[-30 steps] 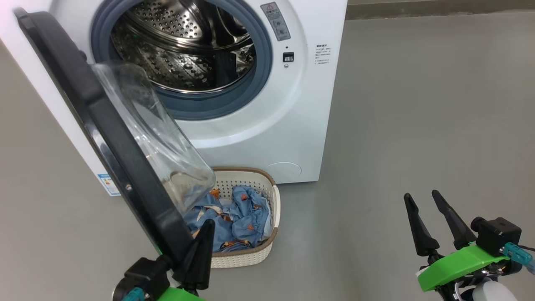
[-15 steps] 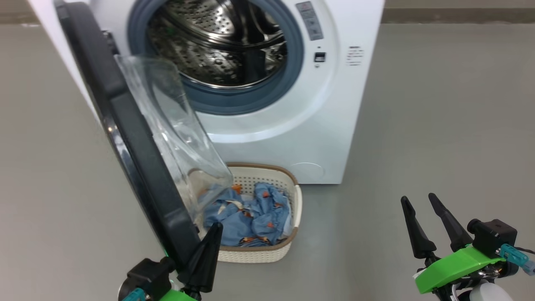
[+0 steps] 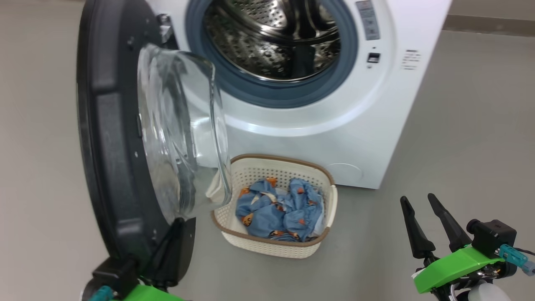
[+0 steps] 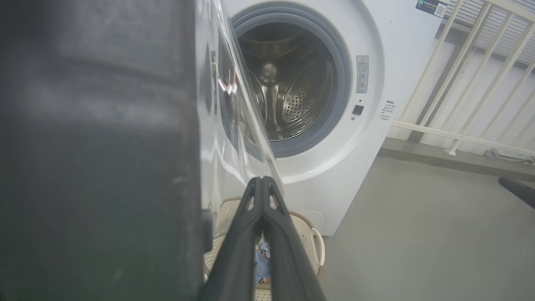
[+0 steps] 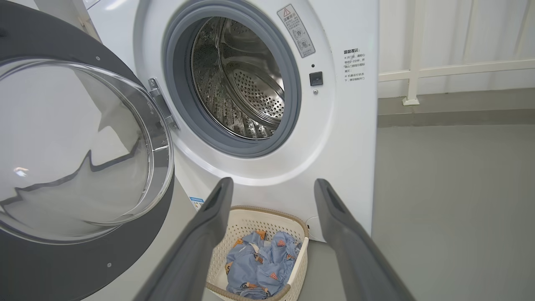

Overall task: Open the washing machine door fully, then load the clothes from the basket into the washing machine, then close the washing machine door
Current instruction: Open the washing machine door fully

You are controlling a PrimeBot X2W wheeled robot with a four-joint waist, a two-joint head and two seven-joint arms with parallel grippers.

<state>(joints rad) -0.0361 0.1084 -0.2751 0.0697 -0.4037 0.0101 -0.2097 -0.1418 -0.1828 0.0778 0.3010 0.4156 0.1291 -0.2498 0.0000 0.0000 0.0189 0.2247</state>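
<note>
The washing machine (image 3: 368, 138) stands with its steel drum (image 3: 280, 37) exposed. The washing machine door (image 3: 104, 167) has swung out to the left, and its clear glass bowl (image 3: 184, 133) faces the opening. My left gripper (image 3: 179, 228) is shut and lies against the inner side of the door's lower black rim; in the left wrist view its closed tips (image 4: 262, 180) point past the glass (image 4: 228, 125). The basket (image 3: 250, 244) sits on the floor before the machine, with the light blue clothes (image 3: 280, 211) inside. My right gripper (image 3: 417, 197) hangs open and empty at the lower right, its fingers (image 5: 209, 221) framing the basket (image 5: 259, 211).
Grey floor (image 3: 459, 125) stretches open to the right of the machine. A white railing (image 4: 459, 138) on a low curb runs behind it at the right. The open door overhangs the basket's left end.
The door has swung wider to the left with my shut left gripper following it. My whole body has turned, shifting the machine and basket right in the head view. My right gripper stays as it was.
</note>
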